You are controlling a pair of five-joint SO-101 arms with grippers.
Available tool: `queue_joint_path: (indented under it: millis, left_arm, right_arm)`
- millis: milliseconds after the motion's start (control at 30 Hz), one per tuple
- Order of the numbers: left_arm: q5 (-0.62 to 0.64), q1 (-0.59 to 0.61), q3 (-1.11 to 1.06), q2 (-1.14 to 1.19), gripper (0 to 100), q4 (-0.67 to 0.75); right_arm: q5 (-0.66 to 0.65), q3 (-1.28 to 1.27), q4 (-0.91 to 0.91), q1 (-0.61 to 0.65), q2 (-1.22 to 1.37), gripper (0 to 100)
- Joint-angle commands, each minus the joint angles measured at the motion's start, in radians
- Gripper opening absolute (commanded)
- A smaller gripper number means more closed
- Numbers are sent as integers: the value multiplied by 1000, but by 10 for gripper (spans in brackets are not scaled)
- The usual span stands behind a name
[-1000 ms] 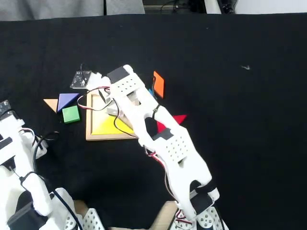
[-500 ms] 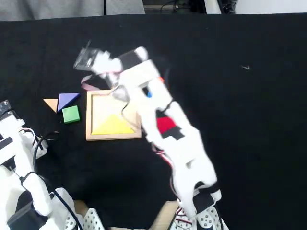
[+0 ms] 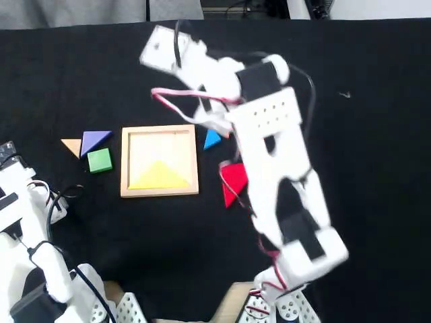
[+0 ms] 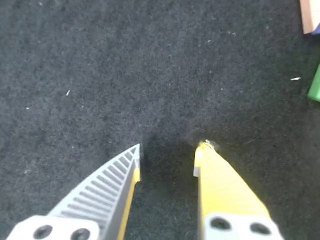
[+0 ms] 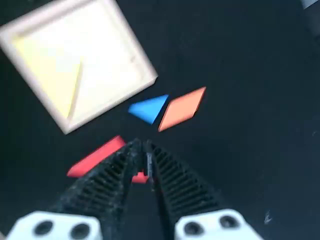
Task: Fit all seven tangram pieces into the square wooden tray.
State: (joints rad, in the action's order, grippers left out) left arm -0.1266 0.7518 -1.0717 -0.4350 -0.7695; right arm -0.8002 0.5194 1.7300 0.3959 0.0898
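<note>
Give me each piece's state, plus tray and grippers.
wooden tray, one piece in
yellow triangle, seated in tray
red triangle, loose outside
blue triangle, loose outside
orange parallelogram, loose outside
green square, loose outside
purple triangle, loose outside
tan triangle, loose outside
left gripper, open, empty
right gripper, shut, empty

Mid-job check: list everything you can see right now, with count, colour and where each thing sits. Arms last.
tray: one, pale wood, centre-left of the table.
yellow triangle: one, yellow, inside the tray, against the edge nearest the arms.
green square: one, green, left of the tray.
purple triangle: one, purple-blue, left of the tray.
tan triangle: one, tan, beside the purple triangle, farther from the tray.
blue triangle: one, light blue, right of the tray.
orange parallelogram: one, orange, beside the blue triangle.
red triangle: one, red, right of the tray.
table: one, black cloth.
left gripper: open, over bare cloth.
right gripper: shut, empty, above the red triangle.
</note>
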Motion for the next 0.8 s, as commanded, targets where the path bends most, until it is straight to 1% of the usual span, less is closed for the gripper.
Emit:
queue_joint_path:
  millis: [0,200,267,333,400,500,533,667,767]
  left_arm:
    - [0,-8,5,0,180,12]
    - [0,-7,5,2,180,12]
    - [0,-8,4,2,180,12]
    - [0,-13,-5,-6,180,14]
    - [0,-13,-5,-6,180,14]
    - [0,-13,-7,-6,180,14]
    - [0,-13,-7,-6,180,14]
    - [0,-24,-5,-6,180,15]
    - [-6,-101,-8,-6,180,14]
  right_arm:
    - [-80,-291,-37,-60,-214,11]
    - [-110,-734,-321,-227,-409,11]
    - [-110,-854,-419,-261,-438,11]
    - [-110,-946,-496,-262,-440,13]
    - [-110,-1004,-548,-242,-440,43]
    - [-110,-1059,-597,-210,-432,152]
    - [-109,-1067,-614,-203,-423,175]
    - [-109,-1067,-686,-198,-332,181]
    - [-109,-1066,-715,-198,-268,183]
